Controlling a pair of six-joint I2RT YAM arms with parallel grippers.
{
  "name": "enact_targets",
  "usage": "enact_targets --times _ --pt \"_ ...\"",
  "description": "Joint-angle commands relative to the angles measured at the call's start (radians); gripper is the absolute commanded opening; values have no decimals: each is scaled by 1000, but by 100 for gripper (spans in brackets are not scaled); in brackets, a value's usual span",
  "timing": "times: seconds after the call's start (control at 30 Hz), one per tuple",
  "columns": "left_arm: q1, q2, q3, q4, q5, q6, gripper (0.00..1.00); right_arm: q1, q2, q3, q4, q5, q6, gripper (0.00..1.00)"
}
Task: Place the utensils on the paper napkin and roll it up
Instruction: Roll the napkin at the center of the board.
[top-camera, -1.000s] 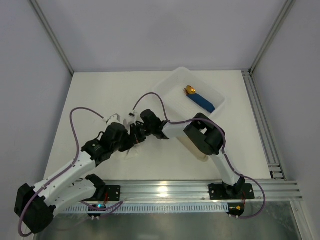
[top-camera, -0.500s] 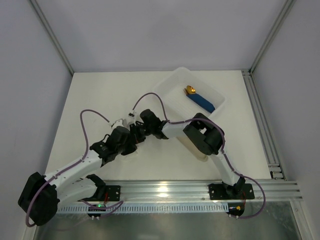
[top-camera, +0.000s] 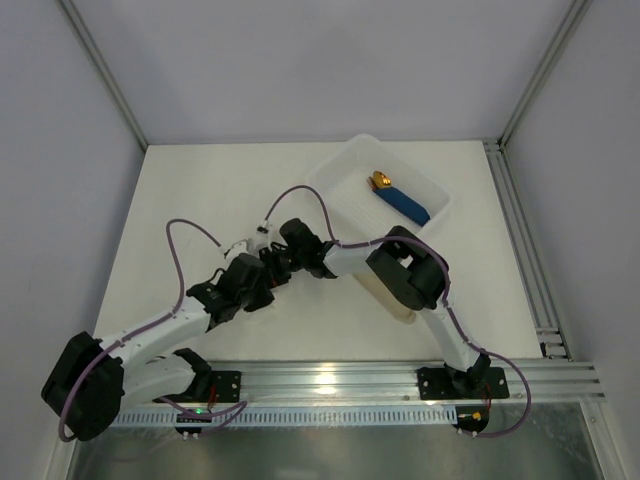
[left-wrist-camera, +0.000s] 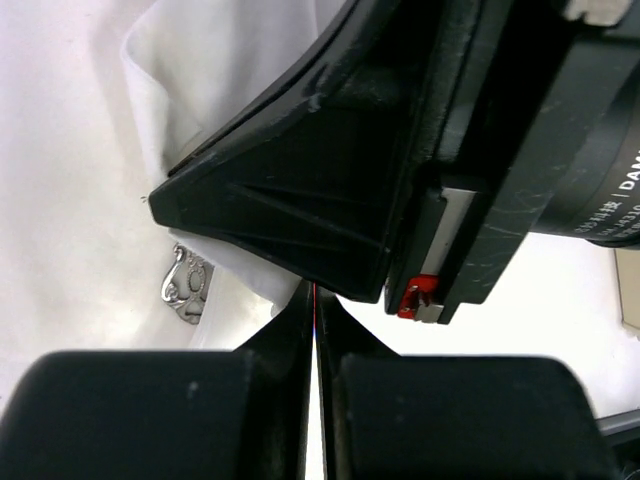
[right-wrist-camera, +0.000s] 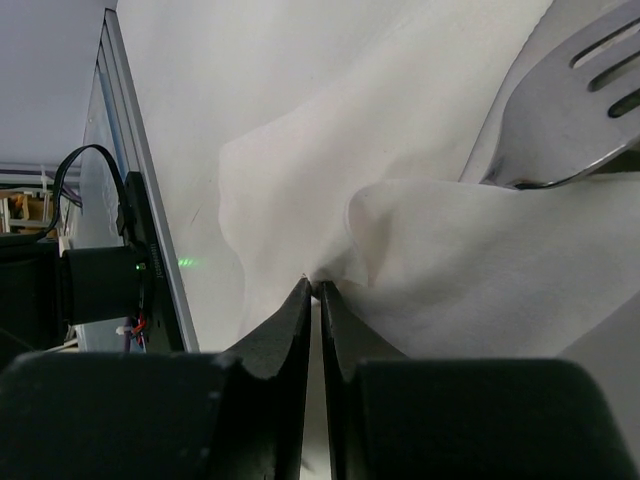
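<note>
Left arm has lowered over the last second, wrist still tight against the right arm's. Right arm looks unmoved from above. We read this as the left coming down to help with the roll, which isn't done yet.

Left gripper (left-wrist-camera: 314, 292): jaws pressed together, nothing visible between them. Right gripper (right-wrist-camera: 313, 287): jaws nearly touching, pinching a raised fold of the paper napkin (right-wrist-camera: 450, 270).

The utensils (right-wrist-camera: 556, 110) are on the napkin and partly under it, on the table mid-left, right below both wrists.

View differences:
- The top camera is almost useless here. The arms cover the bundle and only a scrap of white shows beside the left wrist.
- The right wrist view shows the fork tines poking out past the crumpled sheet.
- The left wrist view shows the opposite end, an ornate handle tip (left-wrist-camera: 188, 288) sticking out from under the napkin edge. The right gripper's body blocks most of that view.

White plastic tray (top-camera: 330, 176), holding the blue-handled piece (top-camera: 406, 204), sits well apart, far right.
</note>
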Motion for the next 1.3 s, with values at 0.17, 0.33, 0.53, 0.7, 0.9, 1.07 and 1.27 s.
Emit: enact_targets --times 0.17,0.33,0.53,0.7,0.9,1.07,1.27 --pt "1 -72 -41 -78 -70 -55 0 0 -32 15 -65 3 -40 18" --pt "1 -69 -59 -63 -67 -62 0 -15 -87 17 -82 4 -53 26" --pt "1 -32 -75 -26 -48 -68 0 -39 -165 1 -119 40 -76 32" --pt "1 -38 -81 -28 -45 -75 0 -99 -246 -81 -108 63 -70 33" --pt "2 -66 -90 -37 -44 -99 0 -104 -248 -138 -59 -20 -57 29" --pt "1 -73 -93 -37 -42 -107 0 -93 -187 -189 134 -121 28 19" --pt "1 -73 -92 -39 -44 -108 0 -76 -121 -224 326 -209 159 7"
